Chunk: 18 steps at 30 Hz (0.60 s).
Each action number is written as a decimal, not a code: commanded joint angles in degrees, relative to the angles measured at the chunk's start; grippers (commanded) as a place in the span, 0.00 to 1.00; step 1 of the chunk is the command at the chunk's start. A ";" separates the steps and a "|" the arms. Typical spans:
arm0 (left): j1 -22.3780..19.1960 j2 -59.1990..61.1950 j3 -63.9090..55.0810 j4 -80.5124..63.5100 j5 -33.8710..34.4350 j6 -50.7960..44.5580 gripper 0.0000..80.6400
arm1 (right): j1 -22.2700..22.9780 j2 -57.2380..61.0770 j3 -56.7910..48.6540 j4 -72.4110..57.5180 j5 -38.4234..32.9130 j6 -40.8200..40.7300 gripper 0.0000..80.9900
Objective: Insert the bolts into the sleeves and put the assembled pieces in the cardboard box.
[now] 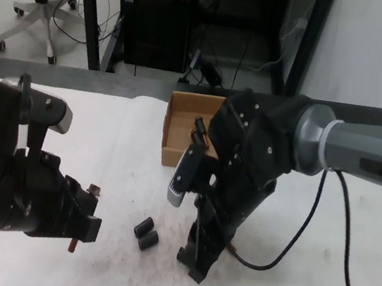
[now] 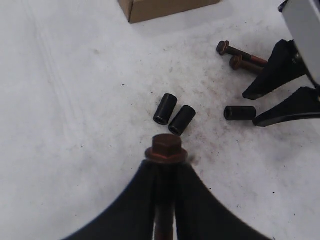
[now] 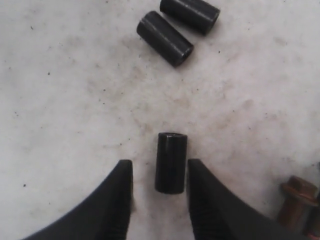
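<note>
My left gripper is shut on a rusty bolt, held a little above the white bench with its hex head pointing forward. Just beyond it, two black sleeves lie side by side. A third sleeve lies flat between the fingers of my right gripper, which is open, down at the bench, and leaves small gaps on both sides. In the high view the right gripper stands right of the sleeve pair, and the left gripper to their left.
Two more rusty bolts lie beyond the right gripper's fingers; one bolt head shows beside the right finger. The open cardboard box sits at the back centre of the bench. A black cable trails right of the right arm.
</note>
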 commanded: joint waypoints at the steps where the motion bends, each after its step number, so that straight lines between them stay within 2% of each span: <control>1: 0.16 -0.66 -0.23 -0.70 -0.47 0.23 0.00 | -0.16 1.22 -0.38 0.56 -0.32 -0.42 0.44; 18: 0.16 -0.66 -0.23 -0.70 -0.47 0.87 0.00 | -0.29 4.28 -0.38 -1.78 -0.46 -0.42 0.44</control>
